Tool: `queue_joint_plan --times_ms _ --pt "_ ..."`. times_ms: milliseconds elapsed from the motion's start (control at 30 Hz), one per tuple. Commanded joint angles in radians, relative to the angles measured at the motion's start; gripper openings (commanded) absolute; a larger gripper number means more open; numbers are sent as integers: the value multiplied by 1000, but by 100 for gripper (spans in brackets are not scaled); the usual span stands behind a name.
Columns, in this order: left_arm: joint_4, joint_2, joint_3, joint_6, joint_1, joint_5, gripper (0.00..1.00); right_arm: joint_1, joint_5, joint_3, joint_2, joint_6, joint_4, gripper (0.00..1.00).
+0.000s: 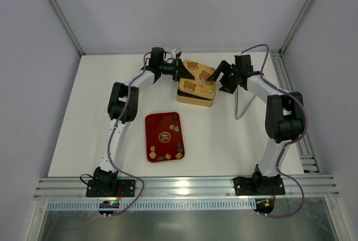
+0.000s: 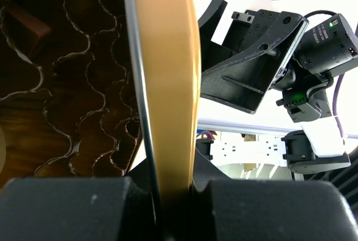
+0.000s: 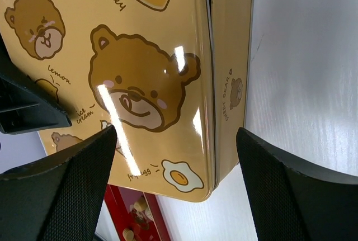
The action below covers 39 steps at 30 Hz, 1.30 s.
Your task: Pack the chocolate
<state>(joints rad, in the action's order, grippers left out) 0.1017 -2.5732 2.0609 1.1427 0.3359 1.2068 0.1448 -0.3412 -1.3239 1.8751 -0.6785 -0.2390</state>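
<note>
Chocolate (image 1: 168,156): on the red tray (image 1: 154,126) at mid-bench (image 1: 235,140). Most pieces sit at its 6 o'clock end, three near 1 o'clock.
Handling: treat them as light, hard and likely slippery. Pinch one piece across its sides.
Axis: the lumps are too small to read. Their spread runs 12 to 6.
Left tool (image 2: 170,196): clenched on the rim of the tin (image 1: 196,98).
Right tool (image 3: 173,140): released, fingers spread wide over the lid (image 3: 140,84).

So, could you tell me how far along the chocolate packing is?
Nearly done, with the lid being closed on the tin; the chocolates seen lie on the red tray. In hand: the left gripper pinches the tin lid by its edge, the right gripper open above it. Left: lowering the lid and pressing it shut on the tin.
</note>
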Motion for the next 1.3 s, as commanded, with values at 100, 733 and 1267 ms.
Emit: queue_joint_plan --times_ms 100,733,1267 --pt "-94 1 25 -63 -15 19 7 18 21 -46 27 13 47 85" --pt "-191 36 -12 -143 -40 -4 43 45 36 -57 48 8 50 82" --pt "-364 90 4 -256 -72 -53 57 50 41 -54 48 10 46 82"
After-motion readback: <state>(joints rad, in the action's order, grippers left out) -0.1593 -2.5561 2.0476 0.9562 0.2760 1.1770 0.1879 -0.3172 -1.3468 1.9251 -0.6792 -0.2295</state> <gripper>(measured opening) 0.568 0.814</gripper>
